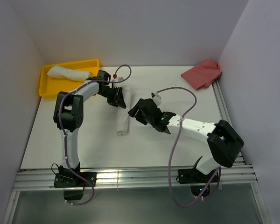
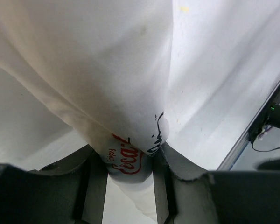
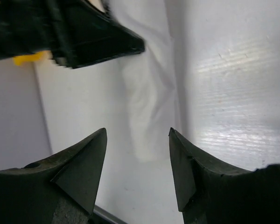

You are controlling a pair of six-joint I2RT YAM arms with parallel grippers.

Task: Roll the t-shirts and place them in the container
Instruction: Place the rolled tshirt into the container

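Note:
A white t-shirt rolled into a long roll (image 1: 123, 122) lies on the white table, running past the left gripper toward the near side. My left gripper (image 1: 117, 98) is shut on its middle; in the left wrist view the roll (image 2: 107, 70) with its red print (image 2: 127, 161) sits between the fingers (image 2: 97, 186). My right gripper (image 1: 136, 112) is open and empty, just right of the roll. The right wrist view shows the roll (image 3: 147, 98) beyond the open fingertips (image 3: 95, 154). A second rolled white t-shirt (image 1: 67, 73) lies in the yellow tray (image 1: 46, 88).
A pinkish-red cloth (image 1: 203, 73) lies crumpled at the far right corner. The yellow tray stands at the far left. A metal rail (image 1: 130, 177) runs along the near table edge. White walls close in the left, back and right.

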